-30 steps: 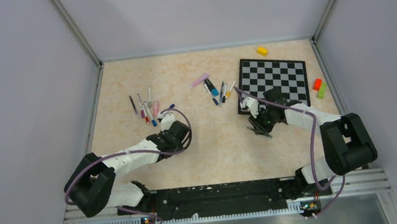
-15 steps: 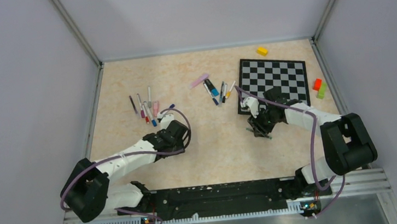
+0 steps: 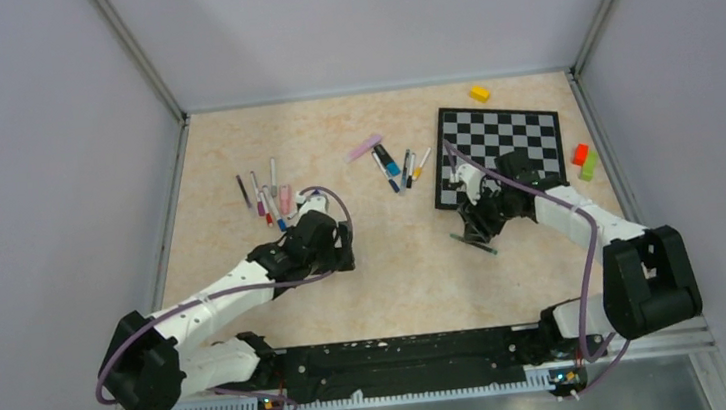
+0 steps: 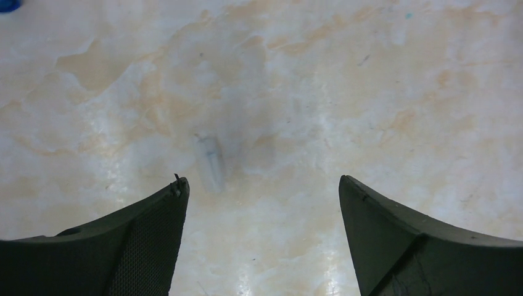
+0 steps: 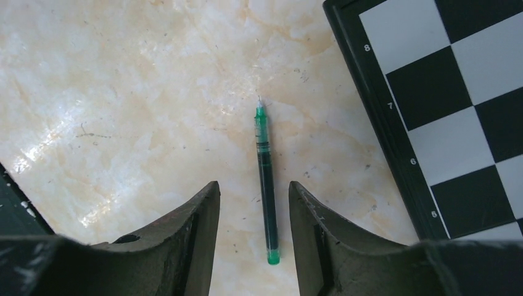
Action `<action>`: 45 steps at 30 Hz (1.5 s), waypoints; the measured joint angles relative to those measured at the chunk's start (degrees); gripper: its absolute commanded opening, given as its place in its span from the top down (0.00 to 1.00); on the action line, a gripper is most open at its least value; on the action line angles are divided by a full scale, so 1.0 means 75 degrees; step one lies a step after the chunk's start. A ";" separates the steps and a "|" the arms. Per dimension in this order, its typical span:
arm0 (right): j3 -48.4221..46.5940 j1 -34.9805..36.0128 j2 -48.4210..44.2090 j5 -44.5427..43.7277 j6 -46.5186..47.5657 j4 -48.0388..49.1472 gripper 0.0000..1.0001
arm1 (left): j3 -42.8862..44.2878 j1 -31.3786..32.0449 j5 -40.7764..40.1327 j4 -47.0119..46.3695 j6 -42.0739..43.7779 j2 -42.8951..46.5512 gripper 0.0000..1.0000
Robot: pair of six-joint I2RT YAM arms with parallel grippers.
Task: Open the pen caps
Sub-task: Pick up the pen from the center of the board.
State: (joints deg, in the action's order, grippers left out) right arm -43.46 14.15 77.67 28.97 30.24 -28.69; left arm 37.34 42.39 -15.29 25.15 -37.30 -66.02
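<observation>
A clear pen cap lies loose on the table just ahead of the left fingertip of my left gripper, whose jaws stand wide open and empty. In the top view, my left gripper sits right of the left pen cluster. My right gripper is open, and an uncapped green pen lies flat on the table between its fingers, touching neither. From above, the green pen lies just below my right gripper, by the board's near-left corner. More capped pens lie mid-table.
A black-and-white chessboard lies at the right, and its edge runs close beside my right gripper. A yellow block sits behind the board. Red and green blocks sit by the right wall. A pink piece lies by the middle pens.
My left gripper has opened wide and shifted slightly right, leaving the clear cap on the table. My right gripper has opened a little, and that arm has risen a little.
</observation>
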 measured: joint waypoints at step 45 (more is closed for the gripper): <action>-0.0309 -0.0612 -0.0933 0.0889 0.0023 -0.0533 0.50 | 0.7956 -0.3267 0.4785 -0.1947 0.7303 -0.8014 0.19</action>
State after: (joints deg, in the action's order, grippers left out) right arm -45.78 9.56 70.67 35.64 30.41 -32.69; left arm 97.01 17.89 20.60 10.55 17.47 -126.13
